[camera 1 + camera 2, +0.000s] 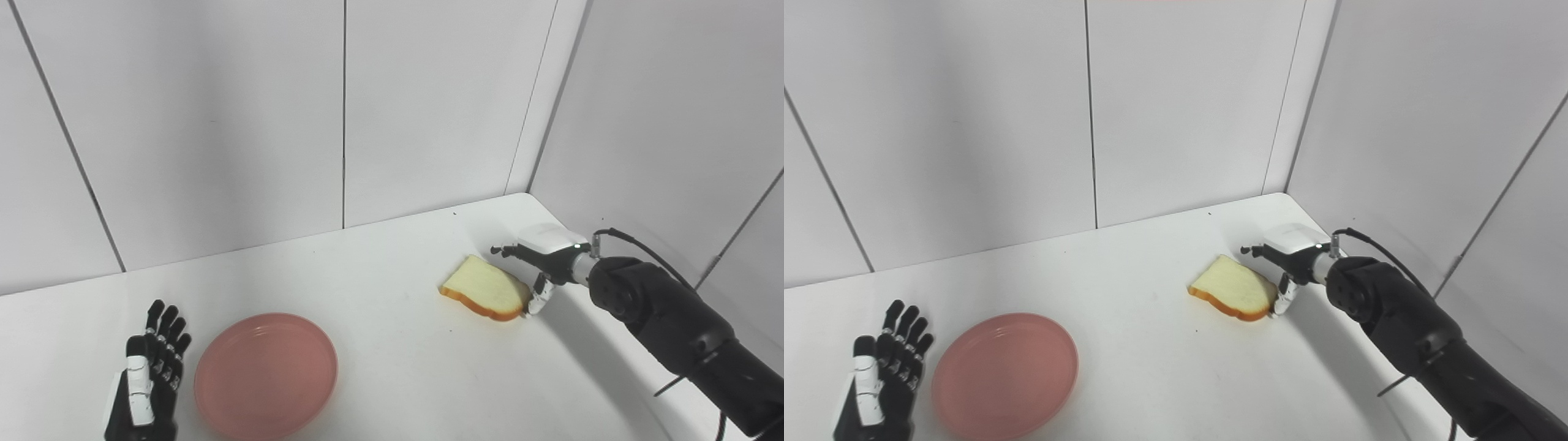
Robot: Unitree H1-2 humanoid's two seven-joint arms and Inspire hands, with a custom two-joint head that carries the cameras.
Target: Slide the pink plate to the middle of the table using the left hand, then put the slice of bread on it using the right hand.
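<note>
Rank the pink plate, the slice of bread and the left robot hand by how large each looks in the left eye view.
1. Pink plate, clearly the largest.
2. Left robot hand: it looks larger in area than the slice of bread. The hand sits nearer the camera and is cut off by the picture's bottom edge.
3. Slice of bread.

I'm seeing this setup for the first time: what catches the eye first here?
The pink plate stands out on the white table, near the front left, with the left hand open and flat beside it. Off to the right, near the wall corner, the right hand reaches the slice of bread, fingers at its edge.
</note>
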